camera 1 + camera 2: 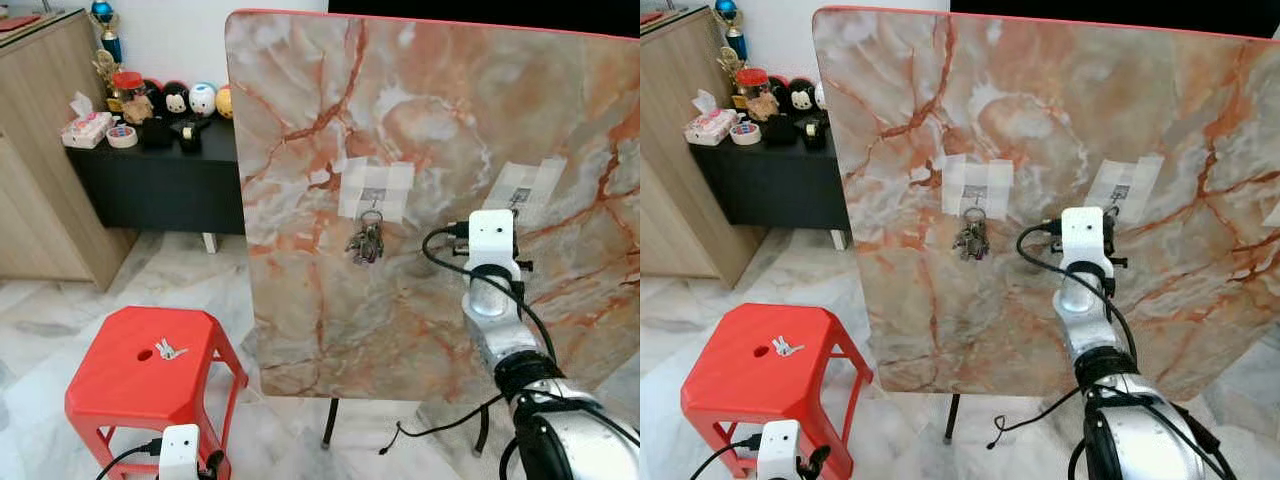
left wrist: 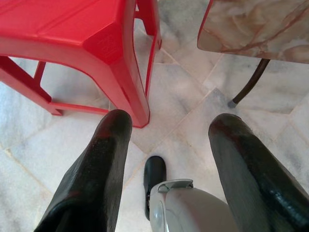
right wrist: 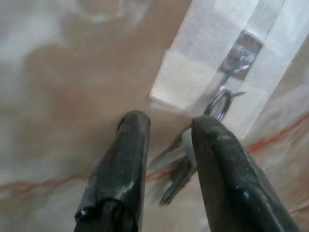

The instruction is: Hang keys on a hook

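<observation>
Right gripper [image 3: 166, 133] raised against the upright orange-veined marble board [image 1: 430, 120], fingers parted beside a small silver key set [image 3: 176, 166] whose ring touches the taped-on metal hook [image 3: 231, 65]; another key bunch [image 1: 366, 240] hangs from the neighbouring taped hook [image 1: 374, 196]; loose keys [image 1: 168, 350] on red plastic stool [image 1: 120, 375]; left gripper [image 2: 169, 133] wide open, low beside the stool.

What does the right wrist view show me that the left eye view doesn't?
Right wrist view: the right gripper open beside keys, with their ring at the hook on the taped patch. Left eye view: another bunch already hanging on the neighbouring hook, loose keys on the red stool, and the left gripper low beside it. Both: the marble board and that taped patch.
</observation>
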